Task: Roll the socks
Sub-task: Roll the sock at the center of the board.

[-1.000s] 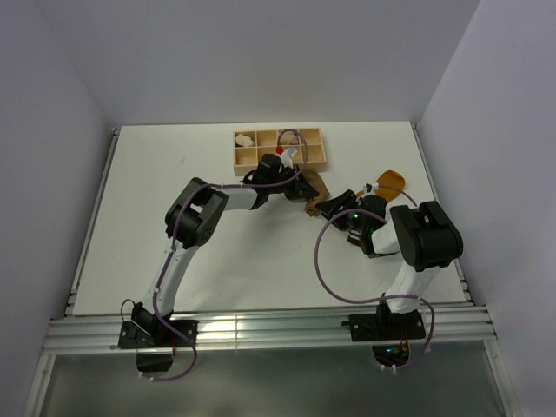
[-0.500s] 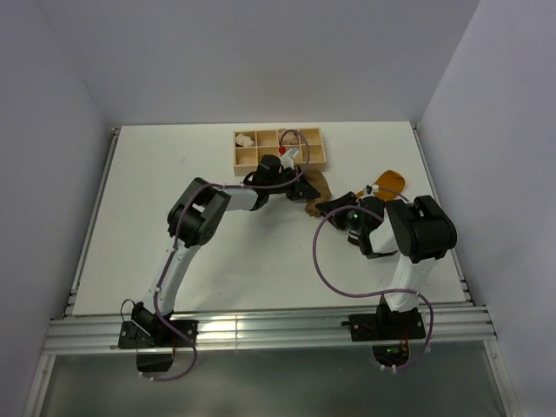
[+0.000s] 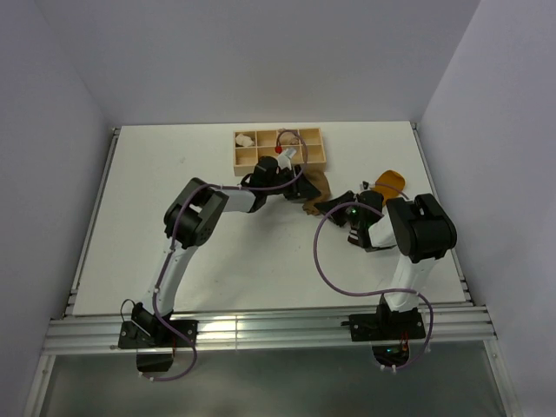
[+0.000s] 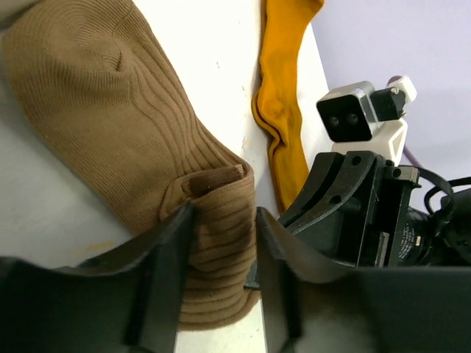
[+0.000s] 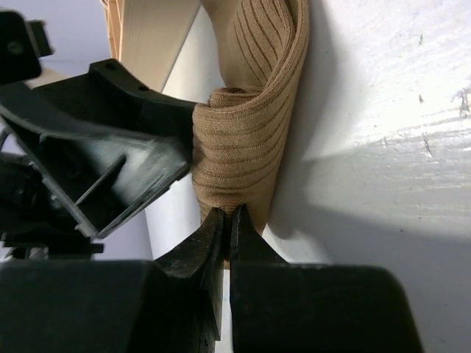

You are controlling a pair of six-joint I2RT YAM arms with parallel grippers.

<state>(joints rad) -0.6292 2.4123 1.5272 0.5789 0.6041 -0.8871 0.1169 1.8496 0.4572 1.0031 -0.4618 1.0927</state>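
Observation:
The tan-brown sock (image 4: 110,110) lies ribbed on the table, its near end folded over into a short roll (image 5: 239,147). My left gripper (image 4: 224,215) is open, and its jaws straddle that roll. From the opposite side my right gripper (image 5: 229,215) is shut on the roll's lower edge, pinching the fabric at its tips. The mustard-orange sock (image 4: 283,110) lies stretched out just beyond, near the right arm; its cuff is hidden. From above, the tan-brown sock (image 3: 318,186) sits between both grippers, and the orange sock (image 3: 389,182) is to its right.
A wooden compartment tray (image 3: 308,157) stands at the back just behind the socks, holding pale bundles (image 3: 246,138). Its edge (image 5: 151,37) shows close to the roll. The two grippers nearly touch each other. The table's right edge runs near the orange sock.
My left gripper has opened from shut around the roll. My right gripper has closed onto the roll's edge and edged slightly left toward the sock.

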